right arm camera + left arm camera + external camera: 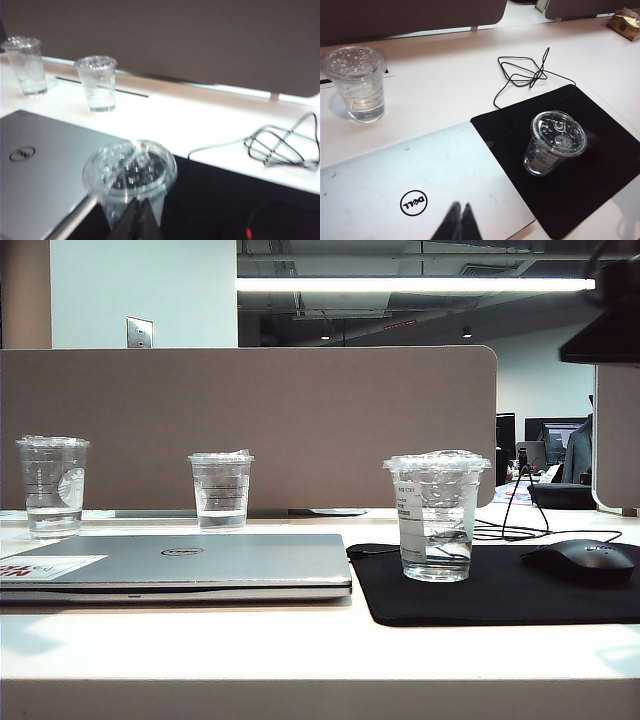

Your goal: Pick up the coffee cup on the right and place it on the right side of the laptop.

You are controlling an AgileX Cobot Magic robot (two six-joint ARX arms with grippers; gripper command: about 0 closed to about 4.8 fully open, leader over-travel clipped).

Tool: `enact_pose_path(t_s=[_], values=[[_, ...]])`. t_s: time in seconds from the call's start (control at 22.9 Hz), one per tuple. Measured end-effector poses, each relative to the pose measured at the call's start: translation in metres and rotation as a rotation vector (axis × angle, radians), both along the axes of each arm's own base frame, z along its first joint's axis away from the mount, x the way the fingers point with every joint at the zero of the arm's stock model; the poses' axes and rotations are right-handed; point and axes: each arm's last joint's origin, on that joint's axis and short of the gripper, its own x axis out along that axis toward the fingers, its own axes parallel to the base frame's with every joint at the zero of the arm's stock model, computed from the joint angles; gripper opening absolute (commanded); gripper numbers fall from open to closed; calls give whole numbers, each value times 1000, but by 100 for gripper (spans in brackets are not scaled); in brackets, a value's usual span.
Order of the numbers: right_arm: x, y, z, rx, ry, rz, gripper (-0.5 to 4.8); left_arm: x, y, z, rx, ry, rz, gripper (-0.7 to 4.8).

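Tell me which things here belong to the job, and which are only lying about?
Job:
- coffee cup, standing on the mouse pad
- laptop, closed
- right gripper, shut, by the cup
- left gripper, shut, over the laptop

Lying about:
- two other cups
- mouse pad
- mouse
- cable

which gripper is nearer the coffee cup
Right. The right gripper, shut, hangs just in front of the coffee cup, not holding it. The left gripper, shut, hangs over the laptop, the cup well off to its side.
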Motion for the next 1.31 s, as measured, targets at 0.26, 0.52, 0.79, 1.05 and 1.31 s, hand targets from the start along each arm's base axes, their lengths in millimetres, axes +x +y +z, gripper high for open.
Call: enact_pose_path(t_s=[0.26,0.52,0.79,1.05,1.31], values=[[-32,-14,3,-25,47,-161,-8,0,0,0,0,1,0,-5],[-48,-20,-2,-40,83,-207,-8,0,0,0,0,0,0,-5],[-56,-23,-21,-26,48,-209,-8,0,0,0,0,0,0,-5],[-57,-30,-29,-18,34,-278,-8,0,0,0,0,0,0,-5],[-56,-44,-45,-3,-8,-408,-8,0,0,0,0,0,0,-5]])
